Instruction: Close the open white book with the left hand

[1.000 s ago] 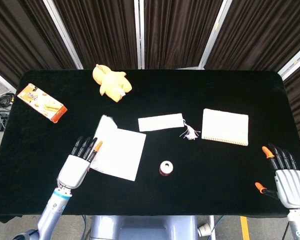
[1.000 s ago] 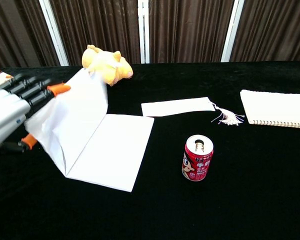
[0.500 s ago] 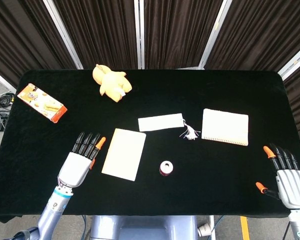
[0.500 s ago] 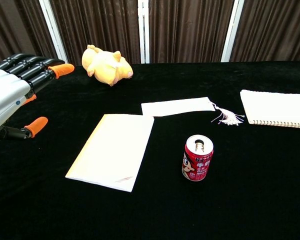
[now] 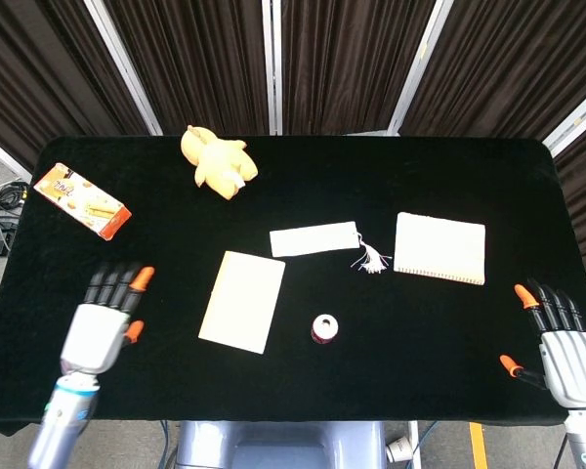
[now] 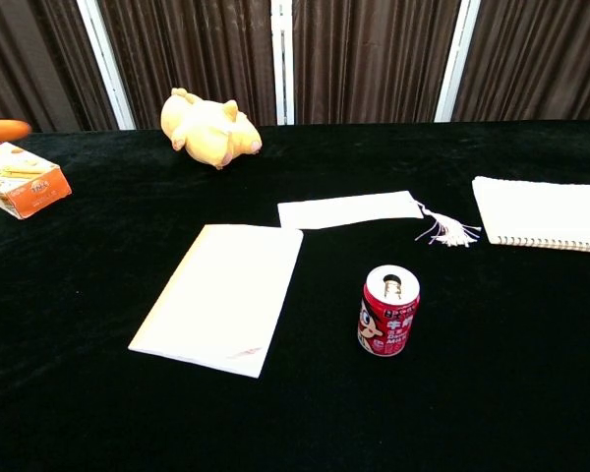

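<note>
- The white book (image 5: pixel 242 300) lies shut and flat on the tabletop (image 5: pixel 371 176), a little left of centre, just left of the red drink can (image 5: pixel 323 328); judged from this, the closing itself looks done.
- The step in hand reads as the finish: the left hand (image 5: pixel 103 327) is well apart from the book, off toward the tabletop's left front edge (in the chest view only an orange fingertip shows at the left border).
- The next move seems to call for little: bringing the left arm to rest clear of the book, without brushing the cover open again or knocking the snack box (image 5: pixel 81 200) further back.
- Left fingers (image 5: pixel 117 284): stretched out and slightly spread, holding nothing, touching nothing that can be seen.
- The right hand (image 5: pixel 559 344) sits at the front right corner, fingers likewise spread, empty, well away from the spiral notebook (image 5: pixel 439 247).
- The bookmark with its tassel (image 5: pixel 322 239) lies just behind the book, apart from both hands.
</note>
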Action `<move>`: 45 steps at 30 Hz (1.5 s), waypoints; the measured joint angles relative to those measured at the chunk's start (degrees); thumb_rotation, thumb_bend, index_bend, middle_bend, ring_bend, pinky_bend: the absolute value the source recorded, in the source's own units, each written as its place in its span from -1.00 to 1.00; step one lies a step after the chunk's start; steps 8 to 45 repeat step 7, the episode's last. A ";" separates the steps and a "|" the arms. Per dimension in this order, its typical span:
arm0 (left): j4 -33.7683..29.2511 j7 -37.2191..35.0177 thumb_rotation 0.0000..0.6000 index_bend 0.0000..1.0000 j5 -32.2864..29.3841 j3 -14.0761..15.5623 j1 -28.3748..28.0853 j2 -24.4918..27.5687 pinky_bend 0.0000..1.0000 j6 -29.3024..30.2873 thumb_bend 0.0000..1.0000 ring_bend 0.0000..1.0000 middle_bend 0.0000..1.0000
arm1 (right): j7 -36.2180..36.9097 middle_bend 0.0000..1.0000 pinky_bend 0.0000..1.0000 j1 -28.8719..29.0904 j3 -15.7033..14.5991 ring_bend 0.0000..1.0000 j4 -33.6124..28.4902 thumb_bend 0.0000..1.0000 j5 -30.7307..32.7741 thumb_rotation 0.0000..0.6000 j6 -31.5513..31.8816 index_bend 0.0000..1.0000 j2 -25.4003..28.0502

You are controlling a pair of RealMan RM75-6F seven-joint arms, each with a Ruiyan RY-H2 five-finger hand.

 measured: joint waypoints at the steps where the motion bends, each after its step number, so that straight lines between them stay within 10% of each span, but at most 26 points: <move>1: -0.84 -1.40 1.00 -1.00 -0.53 0.49 0.96 1.64 -1.00 0.57 -0.47 -1.00 -1.00 | -0.03 -1.00 -1.00 0.00 0.01 -1.00 0.01 -0.93 -0.08 1.00 0.07 -0.96 -0.04; 7: -2.89 -8.20 1.00 -1.00 -2.13 2.71 5.82 8.09 -1.00 4.26 -0.47 -1.00 -1.00 | -0.43 -1.00 -1.00 -0.01 -0.12 -1.00 -0.01 -0.94 -0.70 1.00 0.34 -0.96 -0.19; 45: -2.89 -8.20 1.00 -1.00 -2.13 2.71 5.82 8.09 -1.00 4.26 -0.47 -1.00 -1.00 | -0.43 -1.00 -1.00 -0.01 -0.12 -1.00 -0.01 -0.94 -0.70 1.00 0.34 -0.96 -0.19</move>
